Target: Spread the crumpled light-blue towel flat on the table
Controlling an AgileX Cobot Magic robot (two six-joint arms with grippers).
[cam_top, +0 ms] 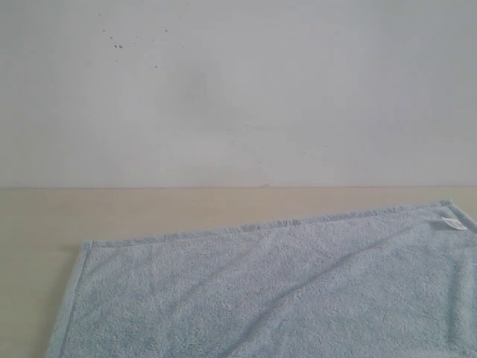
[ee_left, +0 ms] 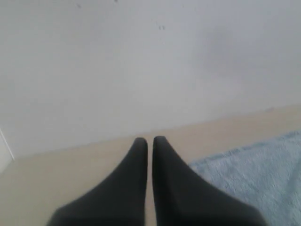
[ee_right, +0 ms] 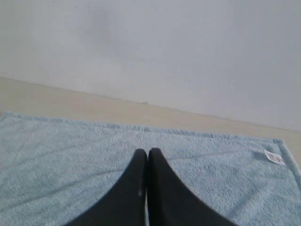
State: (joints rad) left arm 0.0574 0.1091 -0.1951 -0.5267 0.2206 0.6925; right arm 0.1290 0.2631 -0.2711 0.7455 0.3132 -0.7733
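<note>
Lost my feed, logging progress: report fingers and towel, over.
Left fingers shut, empty, beside towel edge. Right fingers shut, empty, over towel. Towel spread on table, faint creases. Nothing in the way.

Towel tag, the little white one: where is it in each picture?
Exterior view: white tag at the towel's far right corner.
Left wrist view: not in it.
Right wrist view: tag at the towel's far corner.
Shared landmark: the towel's far hem against the table.

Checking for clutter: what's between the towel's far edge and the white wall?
Only a bare strip of the table. Nothing sits between the towel and the wall, as the exterior view shows.
</note>
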